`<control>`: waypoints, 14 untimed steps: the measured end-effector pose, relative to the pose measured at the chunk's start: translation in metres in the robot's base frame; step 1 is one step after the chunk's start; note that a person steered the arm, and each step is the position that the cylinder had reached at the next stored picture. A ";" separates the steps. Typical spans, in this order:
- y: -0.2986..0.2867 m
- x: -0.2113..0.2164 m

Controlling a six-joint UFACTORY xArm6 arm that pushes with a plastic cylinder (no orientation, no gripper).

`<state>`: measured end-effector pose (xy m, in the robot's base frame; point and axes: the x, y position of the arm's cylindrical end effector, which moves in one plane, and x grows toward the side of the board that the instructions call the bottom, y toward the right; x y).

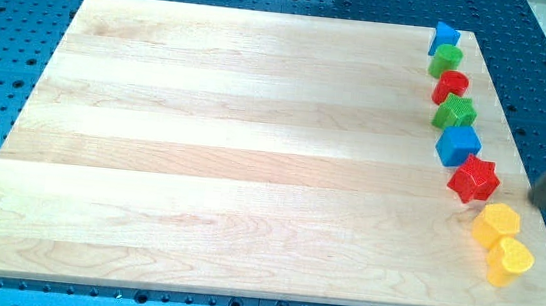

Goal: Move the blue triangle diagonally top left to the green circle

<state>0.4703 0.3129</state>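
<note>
The blue triangle (445,36) lies at the board's top right corner. The green circle (447,58) sits just below it, touching or nearly touching. My tip (534,201) is at the view's right, on the board's right edge, right of the red star (473,178) and well below the blue triangle. The rod runs blurred up to the view's right edge.
The blocks form a line down the right side of the wooden board (253,151): a red block (450,87), a green star-like block (454,113), a blue cube (458,145), a red star, then a yellow hexagon (496,225) and a yellow heart (510,260) at the bottom right.
</note>
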 end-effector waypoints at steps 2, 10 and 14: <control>0.000 -0.112; -0.056 -0.246; -0.181 -0.215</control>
<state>0.2556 0.1323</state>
